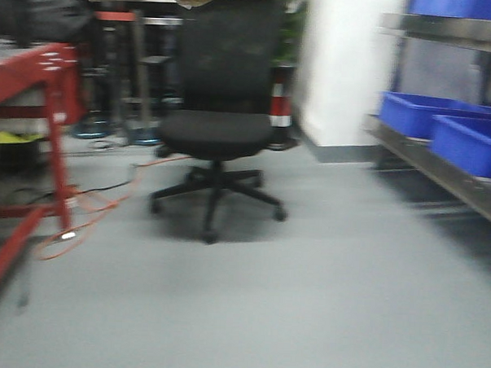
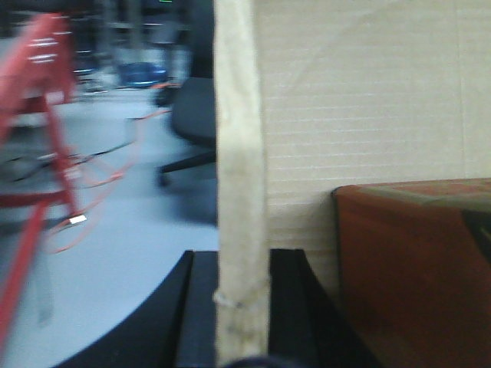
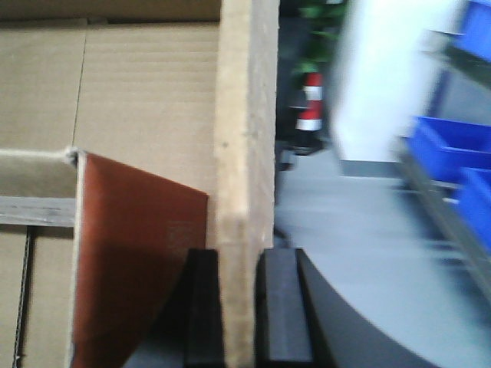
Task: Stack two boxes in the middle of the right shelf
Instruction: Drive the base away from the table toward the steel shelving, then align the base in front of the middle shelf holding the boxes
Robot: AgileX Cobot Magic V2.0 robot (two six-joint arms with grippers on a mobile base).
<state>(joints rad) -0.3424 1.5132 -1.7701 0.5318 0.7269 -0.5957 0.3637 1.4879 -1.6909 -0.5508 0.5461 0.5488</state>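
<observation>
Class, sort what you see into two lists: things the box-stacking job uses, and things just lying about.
Job in hand: box, left gripper, right gripper, shelf.

Lying about: chair, red rack, blue bins, orange cable.

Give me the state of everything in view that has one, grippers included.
left gripper, shut on an edge of the cardboard box
right gripper, shut on another edge
cardboard box, held up between both grippers, not on the shelf
blue bins, resting on the shelf
office chair, upright, unoccupied
</observation>
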